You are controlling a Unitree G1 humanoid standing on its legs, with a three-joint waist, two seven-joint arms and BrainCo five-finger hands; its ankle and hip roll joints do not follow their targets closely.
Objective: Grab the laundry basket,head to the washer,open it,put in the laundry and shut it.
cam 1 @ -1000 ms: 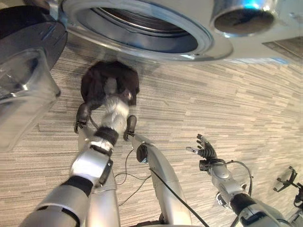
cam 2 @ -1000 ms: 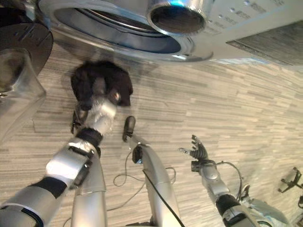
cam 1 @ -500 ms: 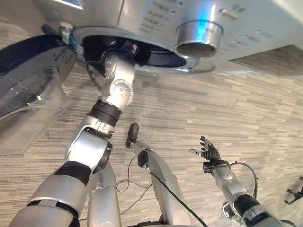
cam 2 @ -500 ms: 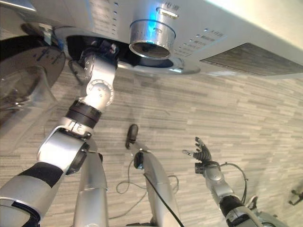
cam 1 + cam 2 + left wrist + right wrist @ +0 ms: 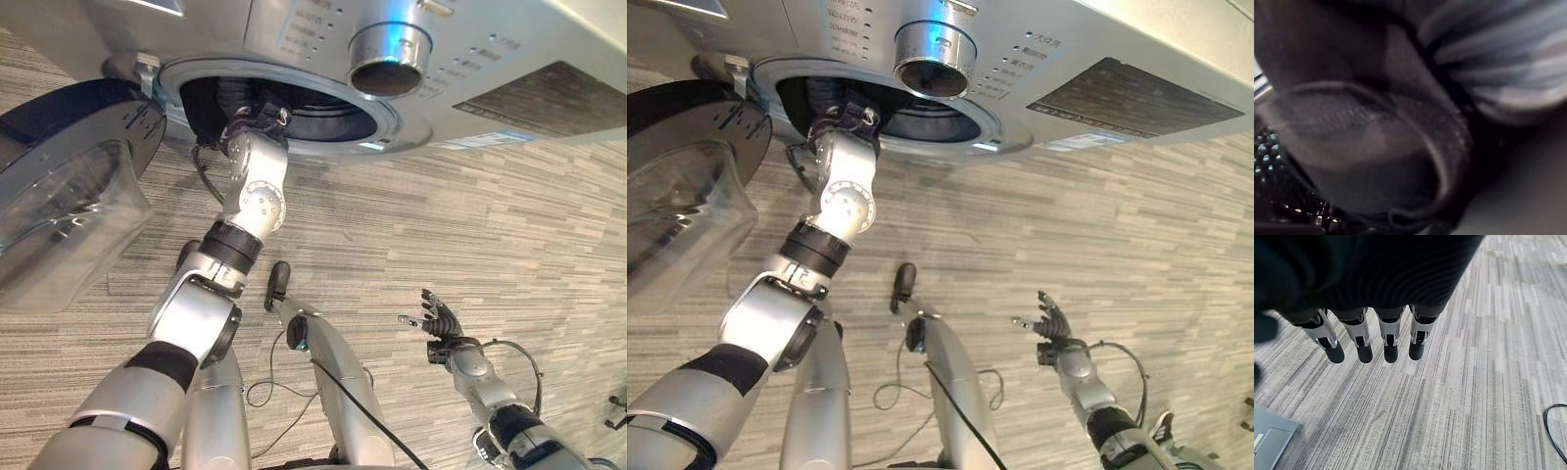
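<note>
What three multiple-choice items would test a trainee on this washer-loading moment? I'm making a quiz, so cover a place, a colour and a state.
1. Where is the left hand?
A. In the washer's round opening
B. On the floor
C. On the control knob

2. What colour is the cloth seen close up in the left wrist view?
A. White
B. Dark, near black
C. Yellow

3. How is the washer door?
A. Shut
B. Swung open
C. Taken off and lying flat

Answers: 1 A, the left arm reaches up into the washer drum mouth. 2 B, the dark cloth lies before the camera. 3 B, the glass door hangs open beside the opening. The right hand hangs idle with straight fingers over the carpet.
</note>
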